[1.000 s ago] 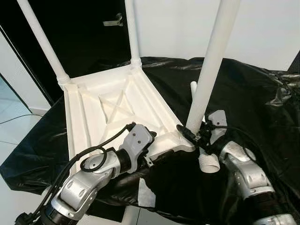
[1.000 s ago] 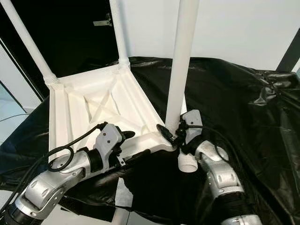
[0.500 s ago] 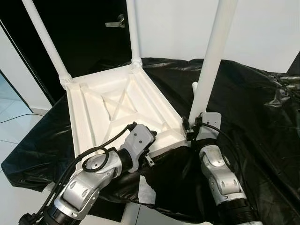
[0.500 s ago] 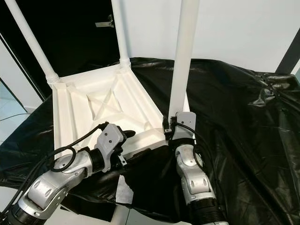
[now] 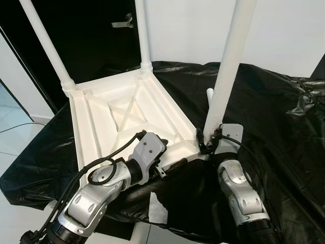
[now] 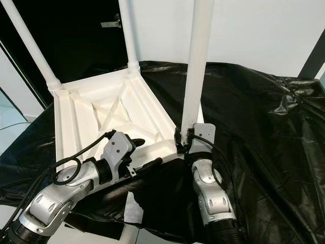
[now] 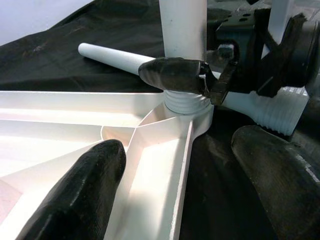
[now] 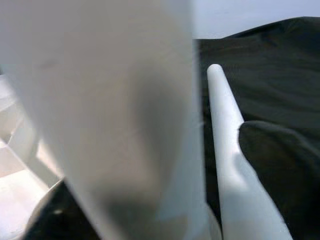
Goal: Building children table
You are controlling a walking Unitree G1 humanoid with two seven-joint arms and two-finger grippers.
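Note:
A white plastic tabletop (image 5: 96, 137) lies upside down on a black sheet. Two white legs stand in its far corners (image 5: 45, 46) (image 5: 142, 35). A third leg (image 5: 226, 71) stands upright in the near right corner, its threaded collar (image 7: 187, 102) at the socket. My right gripper (image 5: 207, 145) is open around this leg just above the collar; one of its fingers (image 7: 172, 75) wraps across the front. My left gripper (image 7: 177, 150) is open, straddling the tabletop's near rim without pressing it. A loose leg (image 5: 209, 96) lies on the sheet behind the right gripper.
The black sheet (image 5: 274, 112) covers the whole work surface and bunches up at the far right. A dark doorway with a handle (image 5: 124, 23) is behind on the left, a white wall on the right. A white scrap (image 5: 158, 211) lies at the sheet's near edge.
My right forearm has swung from the right to straight in front of the upright leg, the wrist turning around it. The leg leans less. The left gripper has stayed at the rim.

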